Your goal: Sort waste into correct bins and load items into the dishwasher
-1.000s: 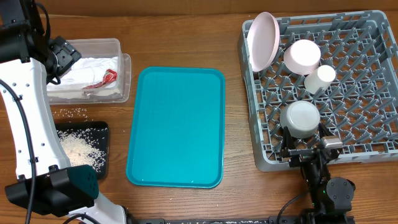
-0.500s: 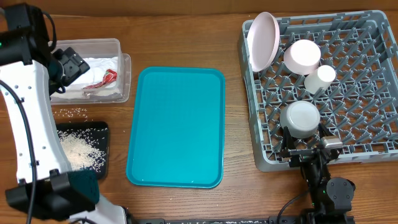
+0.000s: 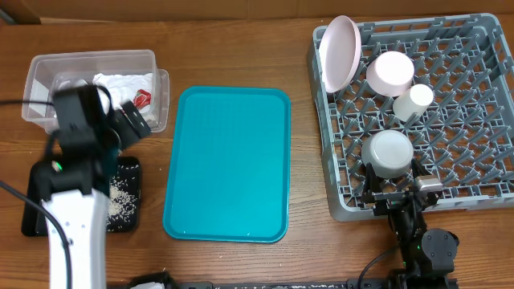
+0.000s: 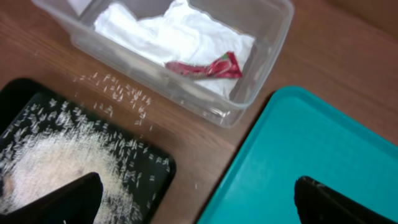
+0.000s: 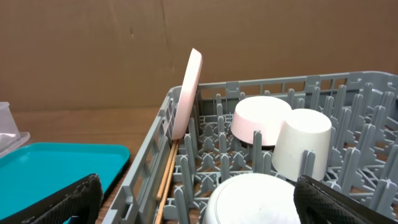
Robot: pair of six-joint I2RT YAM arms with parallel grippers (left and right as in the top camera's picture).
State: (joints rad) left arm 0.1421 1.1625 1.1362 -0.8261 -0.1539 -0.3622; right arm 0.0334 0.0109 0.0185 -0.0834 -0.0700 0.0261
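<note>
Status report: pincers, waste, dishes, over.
Left pincer, right pincer open, empty. Napkins in clear tub, rice in black tray, few crumbs loose on table. Dishes in rack. Nothing blocking.

A flat teal tray point(image 3: 227, 164) with rounded corners and a low raised rim is seen from overhead lying on a wooden bench point(image 3: 233, 48), near the middle of the picture, with its long sides running from front to back. Its surface is shown smooth and slightly glossy, and a soft pale reflection is caught towards one side. The bench is shown in warm brown wood with a fine grain. In the left wrist view one rounded corner of the tray is seen at the lower right. In the right wrist view another corner is seen at the lower left, and a plain brown wall point(image 5: 93, 50), cardboard in look, is seen standing behind the bench.
</note>
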